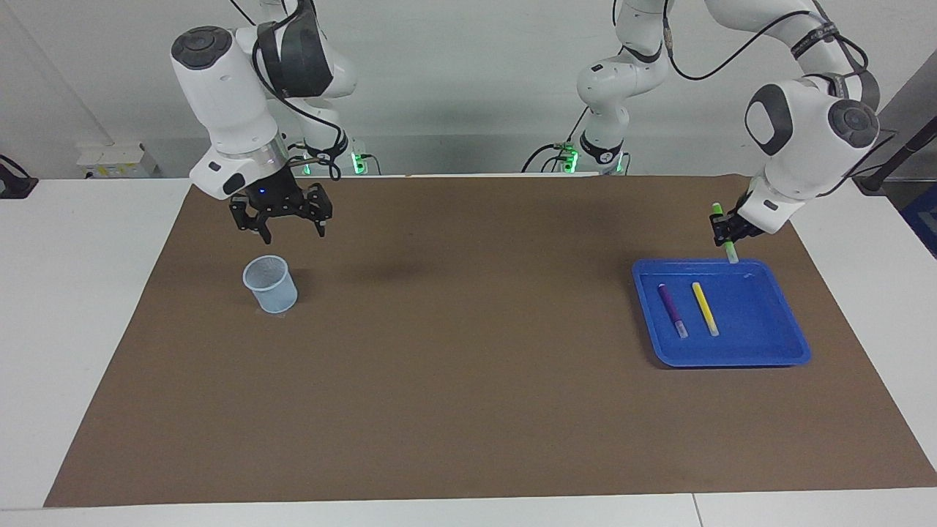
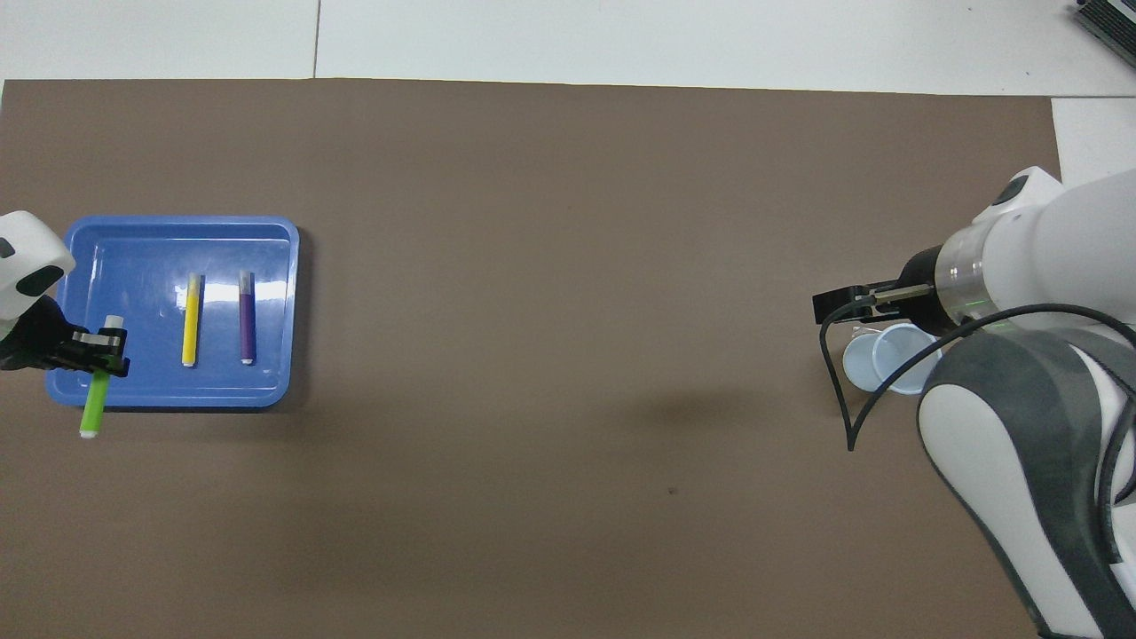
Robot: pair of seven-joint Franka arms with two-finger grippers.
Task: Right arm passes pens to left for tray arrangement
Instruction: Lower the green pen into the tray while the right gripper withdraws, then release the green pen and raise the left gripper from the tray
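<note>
My left gripper (image 1: 725, 233) pinches the green pen (image 1: 726, 241) over the tray (image 1: 776, 351) rim nearest me, its fingers hiding the pen's middle. The purple pen (image 1: 671, 309) and yellow pen (image 1: 705, 308) lie in the tray. My right gripper (image 1: 290, 230), fingers spread and empty, hangs above the light-blue cup (image 1: 270, 284), which my arm partly covers from overhead.

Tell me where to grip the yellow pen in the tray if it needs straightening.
Grip the yellow pen mid-barrel, straight down from above, fingers across its width. It lies flat in the blue tray, and the purple pen lies apart beside it, leaving room.
</note>
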